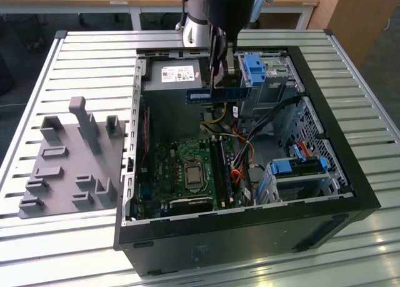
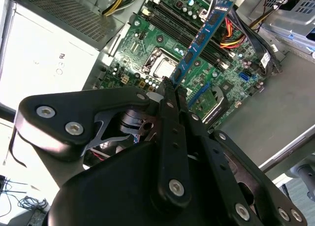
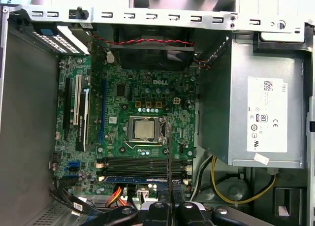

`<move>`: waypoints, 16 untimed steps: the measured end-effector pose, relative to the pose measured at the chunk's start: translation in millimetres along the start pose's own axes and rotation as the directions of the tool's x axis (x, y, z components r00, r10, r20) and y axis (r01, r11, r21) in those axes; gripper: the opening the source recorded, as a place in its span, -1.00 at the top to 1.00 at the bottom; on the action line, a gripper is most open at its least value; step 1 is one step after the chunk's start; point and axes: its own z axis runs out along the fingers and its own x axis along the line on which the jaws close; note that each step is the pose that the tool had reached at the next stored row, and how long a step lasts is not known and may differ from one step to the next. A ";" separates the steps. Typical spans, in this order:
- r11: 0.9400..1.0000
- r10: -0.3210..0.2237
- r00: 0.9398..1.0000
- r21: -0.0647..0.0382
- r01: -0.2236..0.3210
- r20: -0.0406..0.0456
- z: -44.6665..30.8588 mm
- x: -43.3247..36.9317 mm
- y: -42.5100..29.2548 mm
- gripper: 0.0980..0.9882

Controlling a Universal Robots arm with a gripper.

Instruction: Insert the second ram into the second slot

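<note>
One gripper point(image 2: 170, 84) has its two fingers pressed together on the second ram point(image 2: 201, 39), the slim blue circuit-board stick jutting out from its tips. In the exterior view the second ram point(image 1: 219, 94) hangs in the gripper point(image 1: 222, 74) up near the top of the open computer case point(image 1: 250, 237), just in front of the grey power supply point(image 1: 178, 74) and well clear of the board below.

In the first wrist view, the green motherboard point(image 3: 123, 103) lies beneath the arm, with the processor socket point(image 3: 143, 129) at its centre and the row of dark memory slots point(image 3: 142, 163) beside it. What appears to be another blue stick point(image 3: 142, 179) already sits in one slot, though the angle leaves this uncertain. The pick-up looks done and the insertion has not yet begun: the stick touches no slot. Outside the case, a grey parts fixture point(image 1: 69, 168) rests on the slatted table point(image 1: 75, 55).
</note>
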 end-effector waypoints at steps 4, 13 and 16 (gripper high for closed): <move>1.000 0.000 1.000 0.000 0.000 0.000 0.0 0.7 0.0 0.91; 1.000 0.000 1.000 0.000 0.000 0.000 0.0 2.7 0.1 0.91; 1.000 0.000 1.000 0.000 0.000 0.000 0.0 3.2 0.1 0.91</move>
